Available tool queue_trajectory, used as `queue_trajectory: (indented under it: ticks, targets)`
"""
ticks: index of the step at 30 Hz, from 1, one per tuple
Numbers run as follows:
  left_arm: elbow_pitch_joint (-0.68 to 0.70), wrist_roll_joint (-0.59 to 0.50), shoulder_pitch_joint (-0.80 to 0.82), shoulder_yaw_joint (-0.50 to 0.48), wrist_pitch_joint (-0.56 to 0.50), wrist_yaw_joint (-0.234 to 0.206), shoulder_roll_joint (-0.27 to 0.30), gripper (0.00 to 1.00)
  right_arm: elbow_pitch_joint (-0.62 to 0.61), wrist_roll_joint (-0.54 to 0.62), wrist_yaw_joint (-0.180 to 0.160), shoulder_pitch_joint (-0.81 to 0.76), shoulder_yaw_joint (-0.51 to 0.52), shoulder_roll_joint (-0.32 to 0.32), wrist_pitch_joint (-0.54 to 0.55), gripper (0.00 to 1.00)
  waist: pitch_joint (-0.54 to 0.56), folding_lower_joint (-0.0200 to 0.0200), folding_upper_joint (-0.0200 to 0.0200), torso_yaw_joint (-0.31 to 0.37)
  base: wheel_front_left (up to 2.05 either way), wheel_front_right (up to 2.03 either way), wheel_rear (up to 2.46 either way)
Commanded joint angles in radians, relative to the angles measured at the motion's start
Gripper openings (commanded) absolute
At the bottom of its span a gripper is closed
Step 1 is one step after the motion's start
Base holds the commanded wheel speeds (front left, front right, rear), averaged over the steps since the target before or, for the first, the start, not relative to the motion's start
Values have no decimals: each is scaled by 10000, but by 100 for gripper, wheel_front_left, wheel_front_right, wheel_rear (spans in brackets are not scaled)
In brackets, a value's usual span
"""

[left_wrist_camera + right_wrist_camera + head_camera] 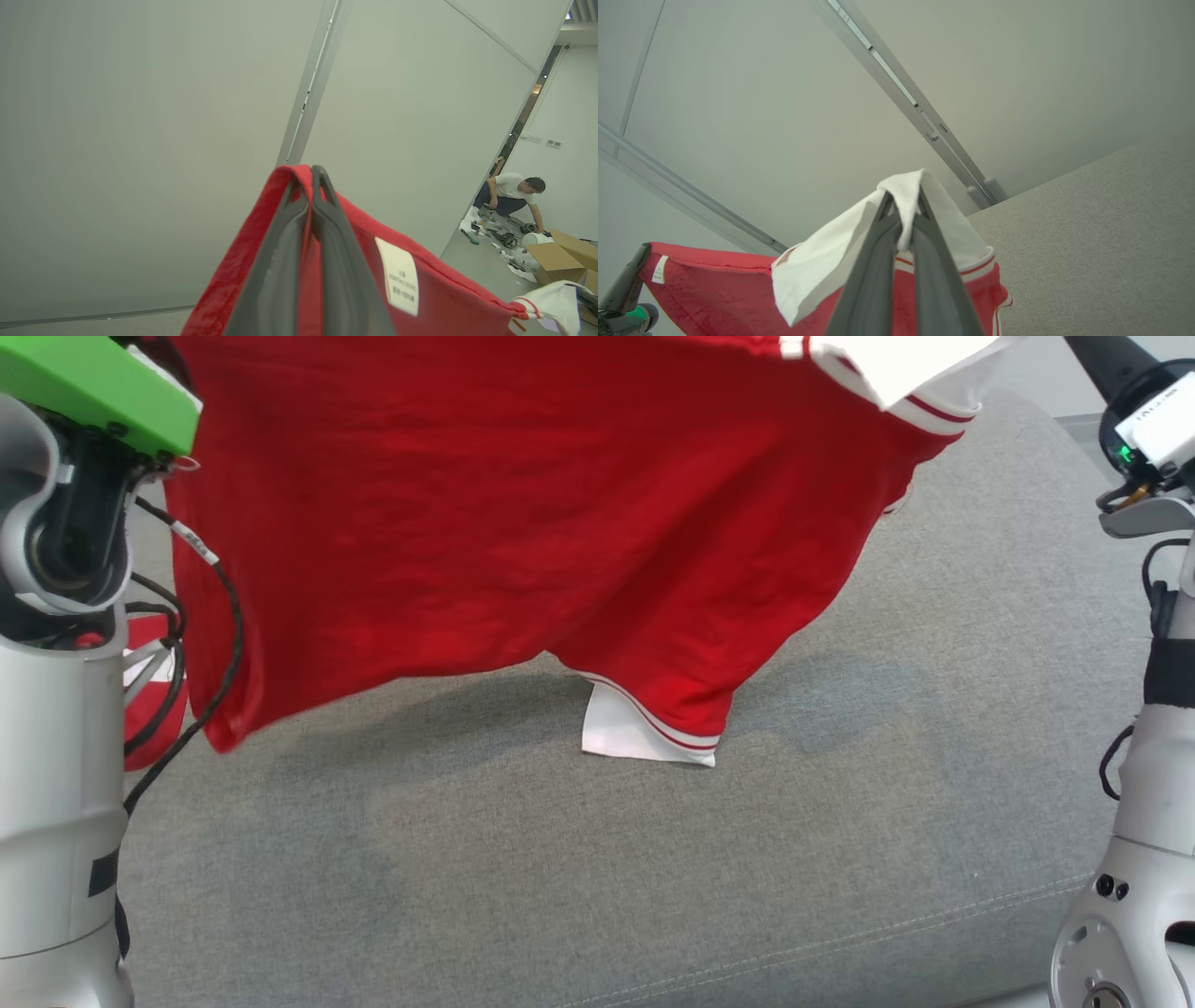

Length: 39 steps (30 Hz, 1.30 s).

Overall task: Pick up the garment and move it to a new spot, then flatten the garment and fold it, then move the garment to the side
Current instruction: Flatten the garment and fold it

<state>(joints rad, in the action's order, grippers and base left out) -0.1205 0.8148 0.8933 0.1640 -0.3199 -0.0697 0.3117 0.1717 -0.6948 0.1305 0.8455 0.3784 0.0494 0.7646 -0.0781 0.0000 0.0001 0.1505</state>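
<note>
The garment (523, 523) is a red shirt with white, red-striped cuffs, hanging spread between my two raised arms above the grey cushion (653, 896). One white cuff (644, 735) hangs lowest, clear of the cushion. In the left wrist view my left gripper (310, 179) is shut on a red edge of the garment (448, 298), near a white label (398, 275). In the right wrist view my right gripper (903, 198) is shut on a white sleeve end (831, 261), with the red cloth (714, 280) stretching away to the left gripper (623, 284).
The grey cushion spreads wide under the garment, its stitched front edge (840, 943) near me. My pale forearms stand at both sides (56, 803) (1148, 859). Beyond a grey wall (140, 140), a person (511, 196) crouches on the floor among tools and cardboard boxes (560, 261).
</note>
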Motion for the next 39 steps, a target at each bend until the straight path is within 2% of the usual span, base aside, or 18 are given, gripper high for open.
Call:
queue_trajectory:
  ticks: [1, 8, 13, 16, 18, 19, 20, 21, 24, 27, 31, 39]
  targets:
    - [-69, -11, -69, 49, 8, 78, -28, 0, 152, -128, 4, 194, -75, 25, -11, 0, -52, 0, -1, -11, 0, 0, 0]
    - [-702, -210, 439, 413, -213, 67, -107, 0, 1312, -474, 5, 1020, -510, 22, -318, 0, -382, 0, -1, 36, 0, 0, 0]
    - [-1730, -530, 1196, 634, -419, -137, -45, 0, 3166, -587, 5, 2494, -866, 17, -1366, 0, -974, 0, -1, 173, 0, 0, 0]
    - [-2673, -778, 1938, 607, -224, -329, -7, 0, 4766, -671, 5, 3832, -1332, 16, -2768, 0, -1317, 0, -1, 342, 0, 0, 0]
    - [-3307, -1168, 2669, 491, 313, -461, 169, 0, 5946, -753, 5, 4895, -1712, 28, -3999, 0, -1520, 0, -1, 510, 0, 0, 0]
    - [-3606, -1330, 3088, 424, 736, -520, 200, 0, 6564, -908, 5, 5487, -1854, 35, -4662, 0, -1621, 0, -1, 589, 0, 0, 0]
    - [-4140, -1743, 3891, 377, 1757, -519, 206, 0, 7691, -1370, 5, 6682, -2229, 33, -5972, 0, -1794, 0, -1, 738, 0, 0, 0]
    - [-4377, -1900, 4311, 323, 2309, -507, 211, 0, 8236, -1682, 4, 7256, -2339, 41, -6688, 0, -1891, 0, -1, 823, 0, 0, 0]
    - [-4735, -2235, 5648, 394, 3874, 83, 99, 0, 9206, -2453, 5, 8809, -2939, 20, -8442, 0, -2320, 0, -1, 1025, 0, 0, 0]
    - [-5329, -2410, 6571, 342, 5044, 487, 117, 0, 9742, -3431, 4, 9713, -3509, 7, -9495, 0, -2705, 0, -1, 1203, 0, 0, 0]
    - [-6230, -2698, 7494, 478, 5512, 741, 154, 0, 10092, -4436, 5, 10386, -4374, 20, -9915, 0, -3254, 0, -1, 1368, 0, 0, 0]
    - [-7652, -2582, 7521, 292, 5826, 1150, -19, 0, 10476, -5670, 4, 9918, -5965, 31, -10177, 0, -4012, 0, -1, 1352, 0, 0, 0]
